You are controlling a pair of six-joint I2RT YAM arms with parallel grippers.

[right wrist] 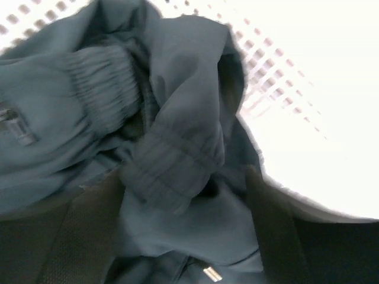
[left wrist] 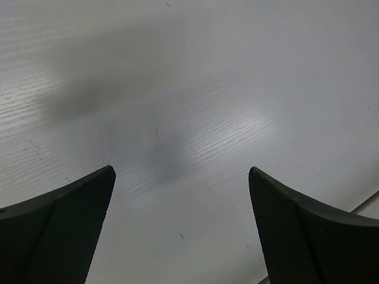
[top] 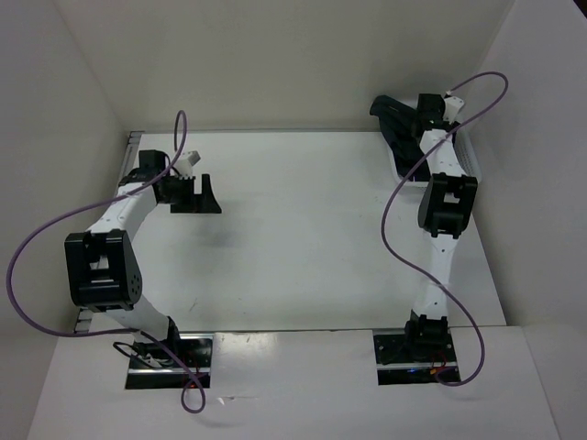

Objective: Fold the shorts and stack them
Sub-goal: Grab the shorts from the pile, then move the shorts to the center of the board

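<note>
Plainly, nothing is folded yet: your right gripper (right wrist: 183, 177) straddles the crumpled shorts (right wrist: 71, 89) in the basket (right wrist: 278, 65), whether pinching I cannot tell; your left gripper (left wrist: 180, 170) gapes empty above the table (left wrist: 237, 71).

**Matt cloth, pale plastic, a faintly shiny table**

The shorts (right wrist: 177, 148) are soft, matt, dark cloth, creased, with ribbed gathered bands and 1 small shiny metal-looking cord tip (right wrist: 211, 273). The basket (right wrist: 266, 65) is white perforated plastic, glaring bright. The table (left wrist: 225, 71) is white, finely lined like grain, with a dull sheen. The left gripper (left wrist: 180, 171) has fingers (left wrist: 59, 236) of black matt material with a fine dotted texture. Purple cables (top: 383, 220) look smooth.
</note>
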